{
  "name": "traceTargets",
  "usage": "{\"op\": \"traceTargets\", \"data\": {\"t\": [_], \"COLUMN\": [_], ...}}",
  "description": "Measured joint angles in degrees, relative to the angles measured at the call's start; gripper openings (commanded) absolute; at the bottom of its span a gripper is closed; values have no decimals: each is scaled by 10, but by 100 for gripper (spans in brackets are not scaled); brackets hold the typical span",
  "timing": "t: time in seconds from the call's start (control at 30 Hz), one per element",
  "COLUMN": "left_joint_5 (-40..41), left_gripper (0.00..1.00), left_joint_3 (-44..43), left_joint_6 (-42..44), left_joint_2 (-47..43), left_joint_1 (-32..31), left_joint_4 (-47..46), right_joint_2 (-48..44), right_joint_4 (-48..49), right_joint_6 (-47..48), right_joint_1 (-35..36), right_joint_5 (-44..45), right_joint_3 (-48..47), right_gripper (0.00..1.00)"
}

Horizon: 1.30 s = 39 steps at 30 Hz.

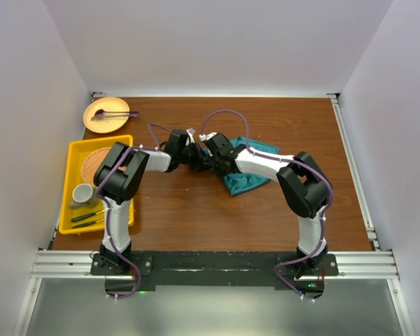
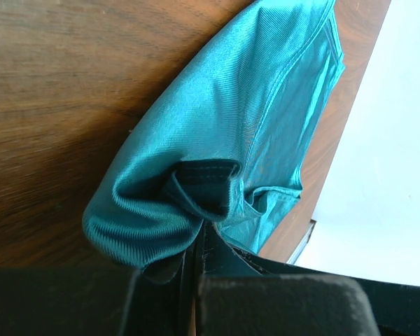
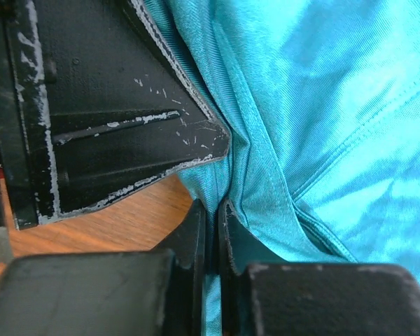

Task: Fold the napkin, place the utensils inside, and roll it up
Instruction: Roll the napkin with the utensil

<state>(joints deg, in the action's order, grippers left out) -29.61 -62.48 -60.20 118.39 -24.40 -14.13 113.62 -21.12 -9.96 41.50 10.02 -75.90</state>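
The teal napkin (image 1: 246,180) lies bunched on the wooden table, right of centre. Both grippers meet at its left end. My left gripper (image 1: 194,155) is shut on a gathered fold of the napkin (image 2: 217,133), the cloth puckering right at the gripper (image 2: 198,232). My right gripper (image 1: 210,162) is shut on a hemmed edge of the napkin (image 3: 322,105), with cloth running down between the gripper (image 3: 215,211). The left gripper's black finger (image 3: 112,126) sits just beside it. Thin utensils (image 1: 87,218) lie in the yellow tray.
The yellow tray (image 1: 126,143) at the left holds a cup (image 1: 82,194) and a round woven mat (image 1: 94,164). A yellow plate (image 1: 106,113) at the back left carries a purple-ended stick. White walls close in three sides of the table.
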Motion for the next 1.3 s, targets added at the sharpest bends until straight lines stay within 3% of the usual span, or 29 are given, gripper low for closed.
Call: {"op": "traceTargets", "data": {"t": [0.03,0.13,0.33,0.63,0.9,1.1,1.3], "left_joint_5": [0,0,20,80,59,68,122], "left_gripper": [16,38,64,72,80,80,73], "left_joint_3": [0,0,0,9,45,44,3], "left_joint_6": [5,25,85,133,80,19,-35], "left_joint_2": [-1,-11,-78,-186,-130,-120,-106], "left_joint_1": [1,5,33,71,38,24,9], "left_joint_4": [1,8,71,184,165,141,203], "right_joint_2": [0,0,-4,11,23,23,28], "right_joint_4": [2,12,75,147,238,309,400], "right_joint_6": [-1,-5,-28,-75,-120,-143,-177], "right_joint_1": [-1,-4,-39,-97,-122,-138,-154], "right_joint_5": [-4,-24,-130,-306,-423,-478,-526], "right_joint_3": [0,0,25,49,92,134,181], "right_gripper": [0,0,0,0,0,0,0]}}
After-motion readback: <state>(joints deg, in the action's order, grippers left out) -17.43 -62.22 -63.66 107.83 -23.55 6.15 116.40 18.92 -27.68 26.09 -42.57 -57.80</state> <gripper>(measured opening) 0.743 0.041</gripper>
